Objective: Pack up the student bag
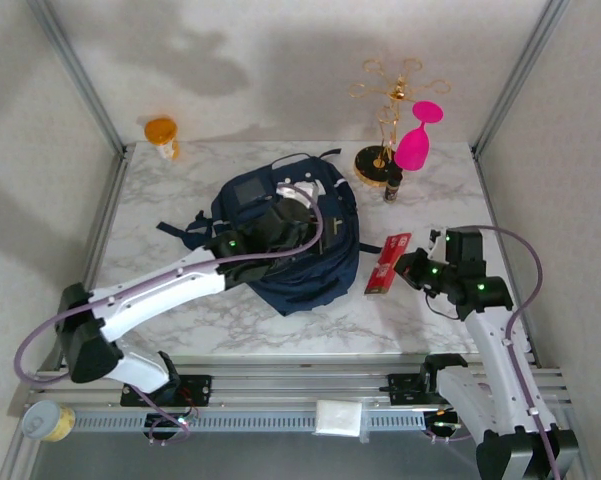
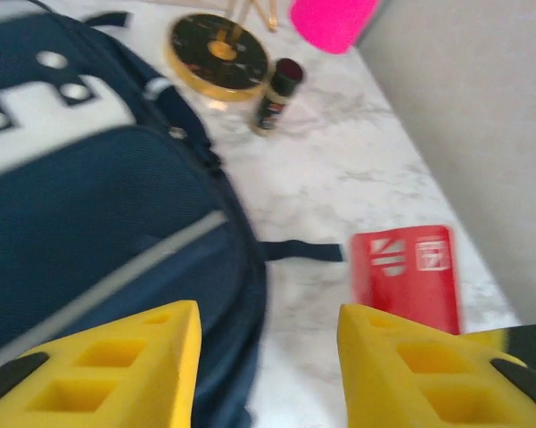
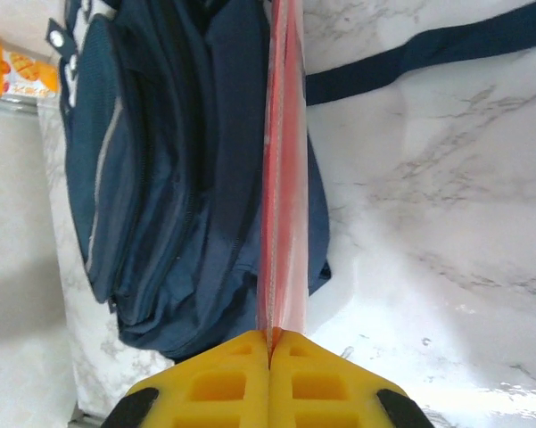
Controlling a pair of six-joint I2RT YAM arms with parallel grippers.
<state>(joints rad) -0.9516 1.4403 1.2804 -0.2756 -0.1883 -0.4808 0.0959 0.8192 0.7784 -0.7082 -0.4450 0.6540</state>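
The student bag (image 1: 325, 268), a large navy-blue fabric backpack with white patches and a grey square patch, lies flat near the middle of the table (image 1: 180, 185), its dark straps trailing out on both sides.

1 navy student bag (image 1: 315, 272). 1 flat red packet (image 1: 387, 265). 1 orange jar (image 1: 162, 135). 1 gold wire stand (image 1: 388, 100) on a black base. 1 pink goblet (image 1: 416, 140). 1 small dark bottle (image 1: 392, 186). 1 white pouch (image 1: 338, 417) and 1 roll (image 1: 45, 422) by the front rail. 2 grippers: left gripper (image 2: 268, 357), right gripper (image 3: 270, 343); 4 yellow fingers total.
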